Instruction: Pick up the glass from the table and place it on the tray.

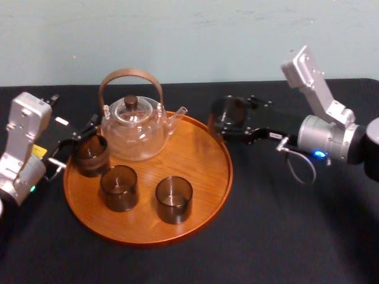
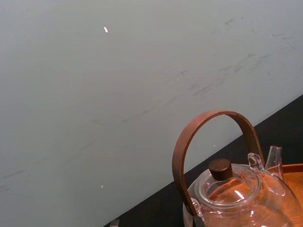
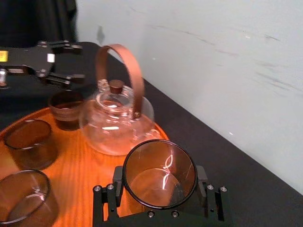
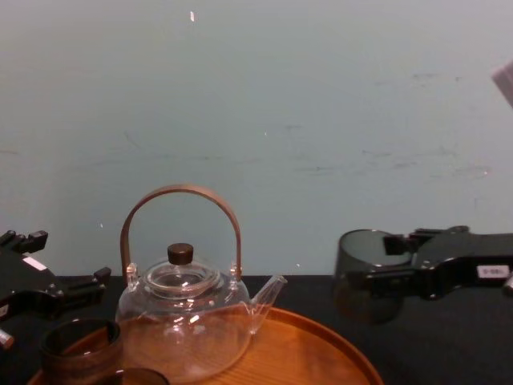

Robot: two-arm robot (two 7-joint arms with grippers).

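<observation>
Roughly halfway: picked up, not yet set down

My right gripper (image 1: 234,121) is closed on the glass (image 1: 224,111), with its two black fingers pressing the wall from both sides; the glass is upright and clear of the table (image 1: 296,236), and the chest view shows it hanging in the air; it is just beside the tray (image 1: 204,195), outside the rim at about 2 o'clock. So I judge the picking part as done; what is left is to carry the glass inward over the rim, lower it on a bare part of the wood, and let go.

The free place seems to be on the tray's side from 2 to 4 o'clock; the teapot (image 1: 135,127) stands at about 11 o'clock, and three other glasses (image 1: 119,187) sit at about 9, 7 and 5 o'clock. My left gripper (image 1: 77,142) is at 9 o'clock of the tray with its fingers spread apart, close to the glass there; whether it touches that glass I cannot tell.

The table is black and matt, flat as far as I can see; behind it stands a pale blue-green wall (image 1: 207,35) with faint scratches and marks; of the room I can tell no more than this.
</observation>
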